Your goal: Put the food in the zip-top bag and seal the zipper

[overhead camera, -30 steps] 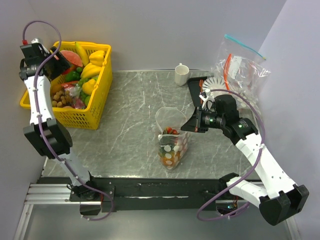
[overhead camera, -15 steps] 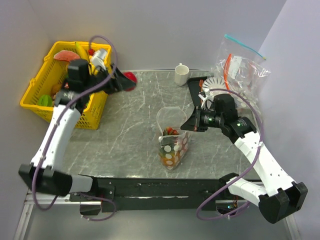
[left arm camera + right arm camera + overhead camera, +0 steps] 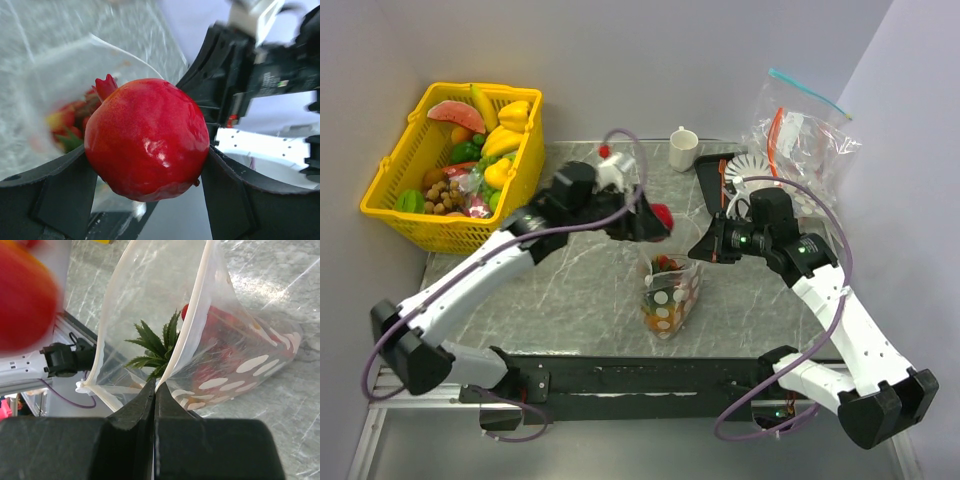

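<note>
The zip-top bag (image 3: 668,292), clear with whitish dots, stands mid-table with its mouth open upward. Inside it lie the pineapple, its green crown (image 3: 155,347) showing, and red strawberries (image 3: 216,354). My right gripper (image 3: 154,386) is shut on the pale zipper (image 3: 198,305) at the right rim of the mouth and holds it up. A round red pomegranate (image 3: 147,137) is gripped between the fingers of my left gripper (image 3: 145,157). In the top view that pomegranate (image 3: 661,217) hangs just above the far left edge of the bag's mouth.
At the back left stands a yellow basket (image 3: 392,205) with bananas, a watermelon slice and other toy food. Behind the bag are a white cup (image 3: 683,148) and a black tray (image 3: 712,178). A heap of other clear bags (image 3: 800,140) lies at the back right.
My left arm has swung from the basket rightward across the table with the red pomegranate, ending over the bag's mouth. The right gripper has kept its hold on the rim.
</note>
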Controlling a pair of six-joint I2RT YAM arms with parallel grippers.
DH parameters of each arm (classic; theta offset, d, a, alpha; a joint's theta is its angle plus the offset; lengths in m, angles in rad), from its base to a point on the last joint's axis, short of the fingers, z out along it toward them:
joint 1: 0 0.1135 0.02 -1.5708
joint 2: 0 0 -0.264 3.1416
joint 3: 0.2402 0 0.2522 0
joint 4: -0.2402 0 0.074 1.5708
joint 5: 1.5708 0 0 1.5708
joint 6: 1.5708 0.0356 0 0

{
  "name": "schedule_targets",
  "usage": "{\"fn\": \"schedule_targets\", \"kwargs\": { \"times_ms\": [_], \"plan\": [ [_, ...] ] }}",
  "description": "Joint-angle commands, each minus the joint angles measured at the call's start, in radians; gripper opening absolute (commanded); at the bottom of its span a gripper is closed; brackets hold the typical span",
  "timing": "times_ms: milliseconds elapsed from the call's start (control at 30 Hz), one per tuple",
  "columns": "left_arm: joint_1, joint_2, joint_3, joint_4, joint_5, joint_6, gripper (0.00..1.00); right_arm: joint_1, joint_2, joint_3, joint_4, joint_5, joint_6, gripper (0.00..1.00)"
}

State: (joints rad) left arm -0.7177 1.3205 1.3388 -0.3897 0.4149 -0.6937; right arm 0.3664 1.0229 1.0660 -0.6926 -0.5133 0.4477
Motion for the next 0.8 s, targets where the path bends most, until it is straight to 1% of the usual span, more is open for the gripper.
{"fn": "schedule_targets", "kwargs": {
  "times_ms": [0, 33, 100, 267, 367, 400, 500, 600, 767],
  "plan": [
    [-0.095, 0.107, 0.146, -0.046, -0.108, 0.023, 0.44, -0.001, -0.041, 0.034, 0.019, 0.010, -0.012, 0.00],
    [-0.117, 0.132, 0.169, -0.111, -0.146, 0.034, 0.45, -0.001, -0.041, 0.031, 0.021, 0.009, -0.012, 0.00],
    [-0.132, 0.184, 0.200, -0.150, -0.189, 0.036, 0.47, 0.000, -0.047, 0.026, 0.025, 0.006, -0.007, 0.00],
    [-0.150, 0.241, 0.194, -0.173, -0.255, 0.014, 0.53, -0.001, -0.072, 0.003, 0.048, 0.002, 0.005, 0.00],
    [-0.166, 0.267, 0.215, -0.198, -0.289, 0.028, 0.66, 0.000, -0.076, -0.004, 0.051, -0.004, 0.003, 0.00],
    [-0.170, 0.272, 0.224, -0.205, -0.294, 0.034, 0.76, -0.001, -0.079, -0.009, 0.054, -0.007, 0.002, 0.00],
    [-0.183, 0.293, 0.250, -0.225, -0.275, 0.049, 0.92, 0.000, -0.083, -0.015, 0.065, -0.017, 0.000, 0.00],
    [-0.195, 0.306, 0.295, -0.255, -0.297, 0.046, 0.99, 0.000, -0.083, -0.021, 0.067, -0.024, -0.003, 0.00],
    [-0.201, 0.280, 0.364, -0.317, -0.333, 0.046, 0.99, -0.001, -0.087, -0.049, 0.084, -0.030, -0.007, 0.00]
  ]
}}
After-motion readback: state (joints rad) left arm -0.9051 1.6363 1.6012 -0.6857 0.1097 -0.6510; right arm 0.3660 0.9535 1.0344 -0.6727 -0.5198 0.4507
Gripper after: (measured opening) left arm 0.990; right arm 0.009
